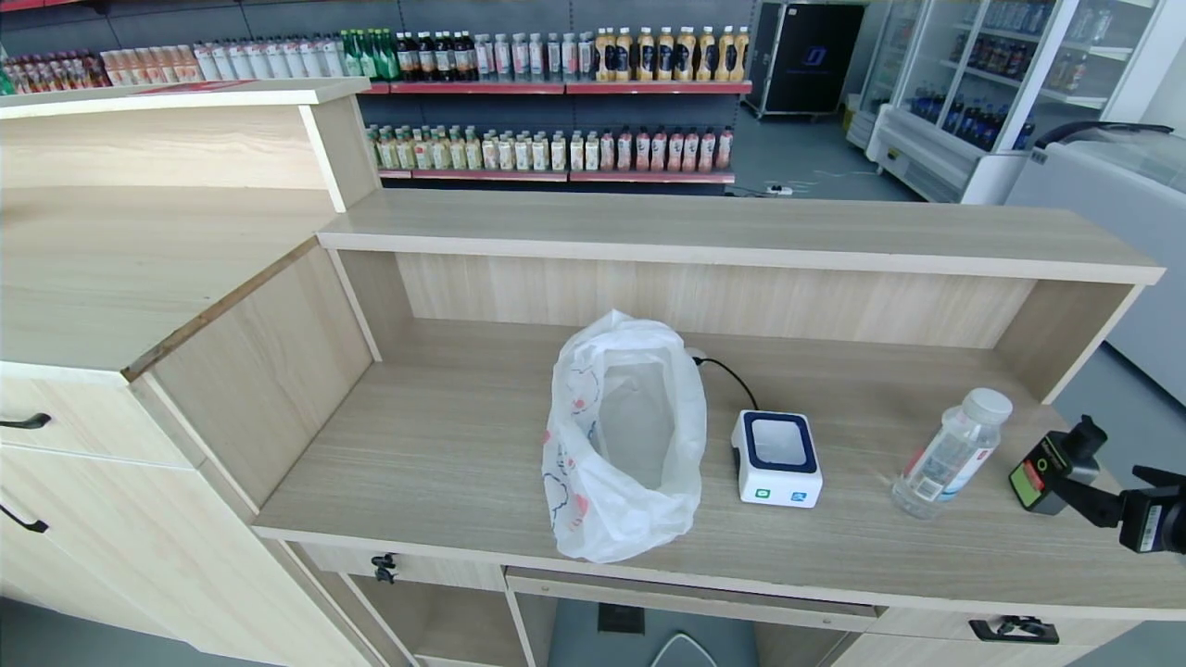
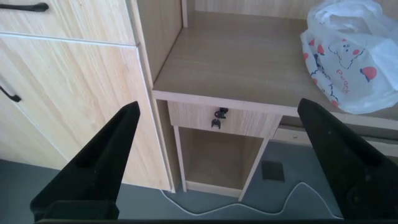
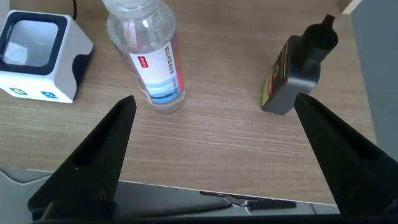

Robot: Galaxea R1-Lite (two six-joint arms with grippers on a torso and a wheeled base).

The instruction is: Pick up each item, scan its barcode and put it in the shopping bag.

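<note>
Head view: shopping bag [image 1: 625,435] standing open mid-counter [image 1: 445,435], scanner [image 1: 776,456] sitting just beside it at 3 o'clock. Water bottle [image 1: 952,452] standing farther toward 3, dark bottle [image 1: 1056,468] beyond.

Right wrist view is adding the right gripper [image 3: 214,102], jaws spread, hovering near both bottles and touching neither.

Left wrist view is giving the left gripper [image 2: 219,106], jaws spread, hanging out front of the counter, around 8 o'clock of the bag, facing a keyed drawer [image 2: 249,121].

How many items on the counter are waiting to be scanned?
2: a clear water bottle right of the scanner, and a dark bottle farther right. The bag may hide more.
</note>
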